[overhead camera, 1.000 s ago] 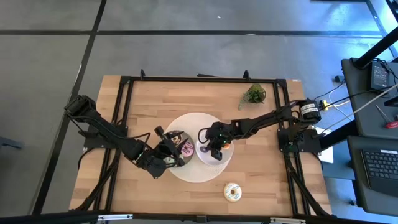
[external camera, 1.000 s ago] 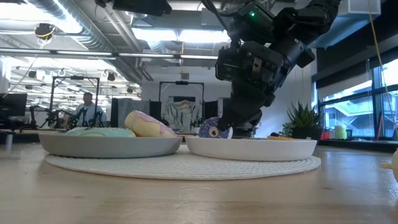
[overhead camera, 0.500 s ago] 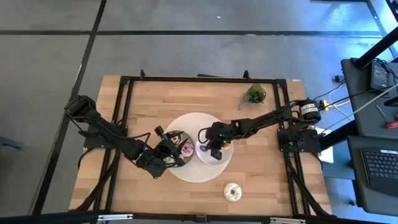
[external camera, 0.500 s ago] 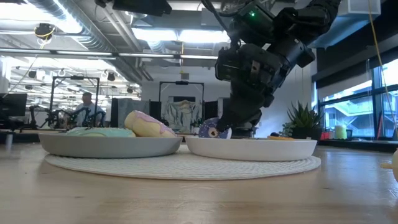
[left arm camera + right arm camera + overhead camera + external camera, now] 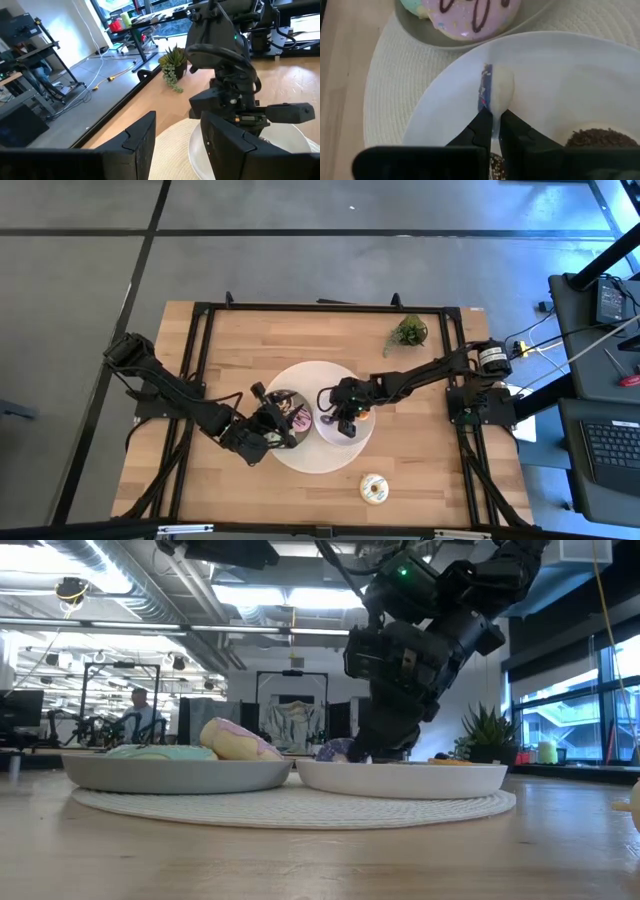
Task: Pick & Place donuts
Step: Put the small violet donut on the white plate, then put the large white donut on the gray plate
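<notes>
My right gripper [image 5: 333, 416] hangs over the white plate [image 5: 347, 442], shut on the purple mini donut [image 5: 487, 90]. Brown mini donuts [image 5: 592, 137] lie on the same plate. The grey plate [image 5: 180, 774] holds the pink donut [image 5: 472, 15] and the green donut [image 5: 160, 751]. My left gripper [image 5: 180, 140] is part open high above the grey plate [image 5: 283, 394], touching nothing. A cream donut [image 5: 374, 488] lies flat on the bare table near the near edge. My right gripper pinches the purple mini donut between its two fingers [image 5: 481, 126], which close across the ring's rim [image 5: 490, 107] from above, pointing down. The donut stands on edge below the fingertips, purple icing to one side and pale underside to the other. Its lower edge is at the white plate's surface; whether it touches, I cannot tell.
Both plates sit on a round woven placemat [image 5: 310, 378] in the middle of the wooden table. A small green plant [image 5: 408, 332] stands near the far right corner. Black frame rails [image 5: 200, 360] run along the table's sides. A person [image 5: 143, 712] sits far back in the room.
My right gripper has sunk a little toward the white plate, carrying the purple mini donut down with it; in the low view the donut now sits lower behind the plate's rim. The grip has stayed shut.
</notes>
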Robot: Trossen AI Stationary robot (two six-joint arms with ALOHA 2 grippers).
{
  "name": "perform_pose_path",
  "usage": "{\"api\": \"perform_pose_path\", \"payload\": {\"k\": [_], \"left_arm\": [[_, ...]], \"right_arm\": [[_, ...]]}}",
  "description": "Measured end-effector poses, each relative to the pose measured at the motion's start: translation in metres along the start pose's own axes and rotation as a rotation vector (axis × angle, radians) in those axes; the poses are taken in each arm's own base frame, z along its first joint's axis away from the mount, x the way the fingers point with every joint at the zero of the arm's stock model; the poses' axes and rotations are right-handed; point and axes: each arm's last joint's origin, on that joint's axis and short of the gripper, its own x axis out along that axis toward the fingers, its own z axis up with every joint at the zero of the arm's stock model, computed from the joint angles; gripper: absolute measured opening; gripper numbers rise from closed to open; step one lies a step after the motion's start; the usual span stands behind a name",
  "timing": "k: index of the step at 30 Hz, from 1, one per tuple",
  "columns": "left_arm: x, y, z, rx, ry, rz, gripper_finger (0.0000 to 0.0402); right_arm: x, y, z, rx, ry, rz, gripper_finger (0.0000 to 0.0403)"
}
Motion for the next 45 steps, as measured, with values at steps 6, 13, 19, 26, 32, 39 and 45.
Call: {"api": "perform_pose_path", "payload": {"k": [6, 13, 19, 26, 32, 39, 45], "left_arm": [[0.000, 0.000, -0.001, 0.006, 0.003, 0.000, 0.0148], [0.000, 0.000, -0.001, 0.006, 0.003, 0.000, 0.0152], [0.000, 0.000, -0.001, 0.006, 0.003, 0.001, 0.0148], [0.000, 0.000, -0.001, 0.006, 0.003, 0.001, 0.0152], [0.000, 0.000, -0.001, 0.006, 0.003, 0.001, 0.0149], [0.000, 0.000, -0.001, 0.006, 0.003, 0.001, 0.0152], [0.000, 0.000, -0.001, 0.006, 0.003, 0.001, 0.0149]], "right_arm": [[0.000, 0.000, 0.000, 0.004, 0.002, 0.005, 0.0034], [0.000, 0.000, 0.000, 0.010, 0.008, 0.003, 0.0094], [-0.001, 0.003, 0.007, 0.002, -0.006, 0.011, 0.0133], [-0.005, 0.003, 0.010, 0.018, 0.086, -0.081, 0.0141], [-0.006, 0.002, 0.009, 0.021, 0.104, -0.101, 0.0141], [-0.014, 0.008, 0.013, 0.023, 0.107, -0.007, 0.0141], [-0.030, 0.013, 0.018, 0.025, 0.093, 0.008, 0.0141]]}}
